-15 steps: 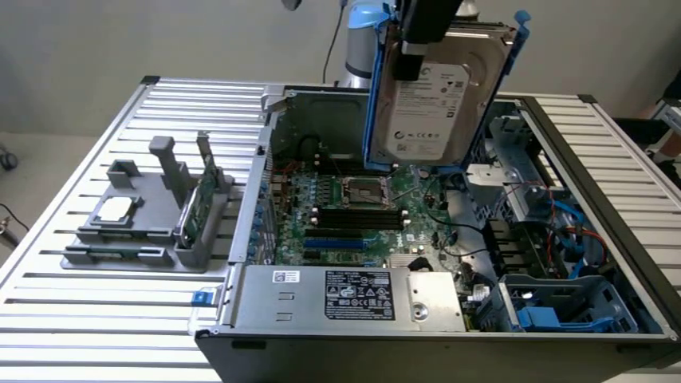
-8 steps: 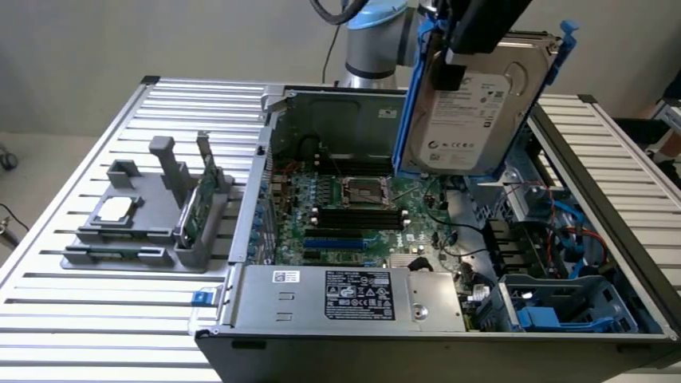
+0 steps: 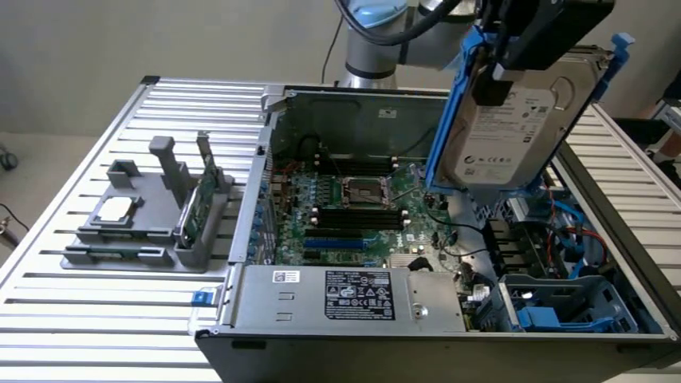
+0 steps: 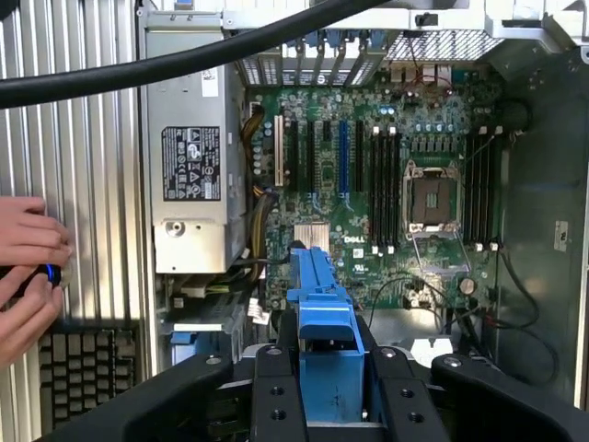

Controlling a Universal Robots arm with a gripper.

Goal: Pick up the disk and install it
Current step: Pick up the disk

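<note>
The disk [image 3: 509, 128], a silver-grey hard drive with a white label in a blue plastic carrier [image 3: 455, 104], hangs tilted on edge above the right half of the open computer case [image 3: 247, 239]. My gripper [image 3: 511, 68] is shut on it from above. In the wrist view the carrier's blue edge [image 4: 322, 322] sits clamped between my two black fingers [image 4: 276, 387], with the motherboard [image 4: 396, 184] far below. The drive bay [image 3: 564, 307] with blue parts lies at the case's front corner on the exterior view's right, well below the disk.
A grey fixture [image 3: 139, 239] on the slatted table [image 3: 64, 319] holds a small square CPU chip [image 3: 115, 209] and an upright green card [image 3: 202, 199]. The power supply [image 3: 352, 295] fills the case front. A person's hands [image 4: 28, 276] and a keyboard [image 4: 83, 354] lie beside the case.
</note>
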